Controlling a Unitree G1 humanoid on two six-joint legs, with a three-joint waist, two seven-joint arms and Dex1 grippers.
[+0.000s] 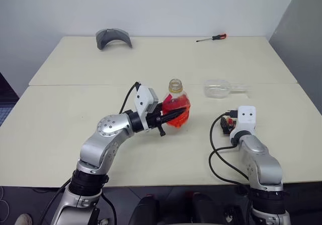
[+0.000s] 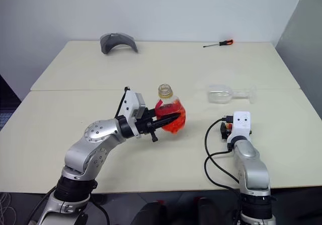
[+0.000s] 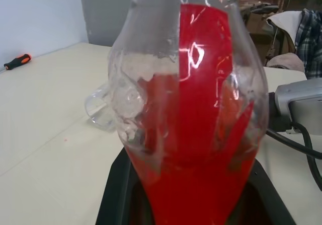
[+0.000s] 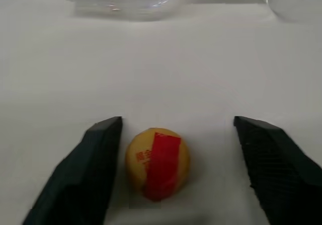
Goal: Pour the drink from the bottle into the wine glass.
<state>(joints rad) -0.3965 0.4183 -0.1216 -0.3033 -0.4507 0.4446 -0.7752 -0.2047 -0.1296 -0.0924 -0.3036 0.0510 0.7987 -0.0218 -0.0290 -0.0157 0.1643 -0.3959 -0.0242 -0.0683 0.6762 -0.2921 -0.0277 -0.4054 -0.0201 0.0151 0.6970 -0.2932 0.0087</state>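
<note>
I have the small clear plastic bottle (image 1: 175, 105) with its red label band clamped upright in my left gripper (image 1: 173, 116), held over the middle of the cream tabletop (image 1: 75, 114); its mouth is bare and the bright red-pink drink (image 3: 196, 184) fills roughly the lower half of the body. The yellow cap (image 4: 157, 163) with its red strip lies on the table between the spread fingers of my right gripper (image 4: 176, 159), which stands wide and grasps nothing, so I judge the uncapping finished. Nothing is poured yet: the clear stemmed wine glass (image 1: 221, 89) lies on its side, empty, beyond the right gripper and to the right of the bottle, well apart from it. As I see it, the glass has to be stood on its foot before any pouring, and the free right gripper is the nearer one for that. There is open table all around the bottle and glass. A grey curved object (image 1: 113, 38) and a red-handled screwdriver (image 1: 212, 38) sit near the far edge, out of my way. The right gripper is well in from the table's right edge.
</note>
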